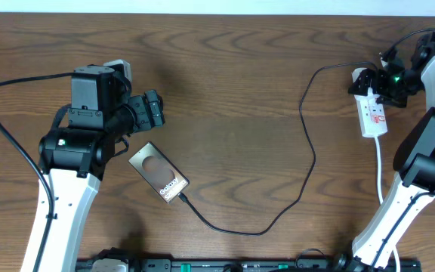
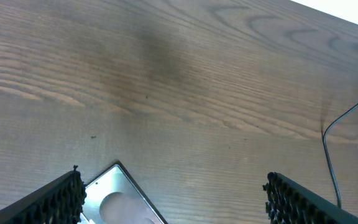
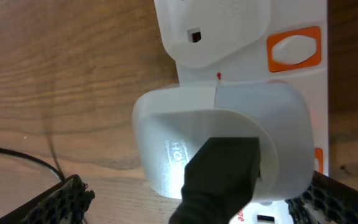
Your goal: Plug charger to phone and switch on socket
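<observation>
The phone [image 1: 158, 173] lies flat on the wooden table, and its corner shows in the left wrist view [image 2: 120, 199]. The charger cable [image 1: 308, 151] runs from the phone's near-right end, where its plug [image 1: 182, 199] meets the edge, in a loop to the socket [image 1: 374, 115]. My left gripper [image 1: 151, 112] is open and empty just beyond the phone [image 2: 173, 183]. My right gripper [image 1: 381, 81] hovers over the socket's far end, open, with its fingers either side of the white adapter [image 3: 216, 124] [image 3: 197, 190]. An orange switch [image 3: 294, 48] sits beside the adapter.
The black cable's connector [image 3: 222, 177] enters the adapter. The socket's white cord [image 1: 381, 170] trails toward the near edge beside the right arm's base. A black arm cable [image 1: 6, 128] loops at the far left. A thin stretch of cable [image 2: 331, 155] shows in the left wrist view.
</observation>
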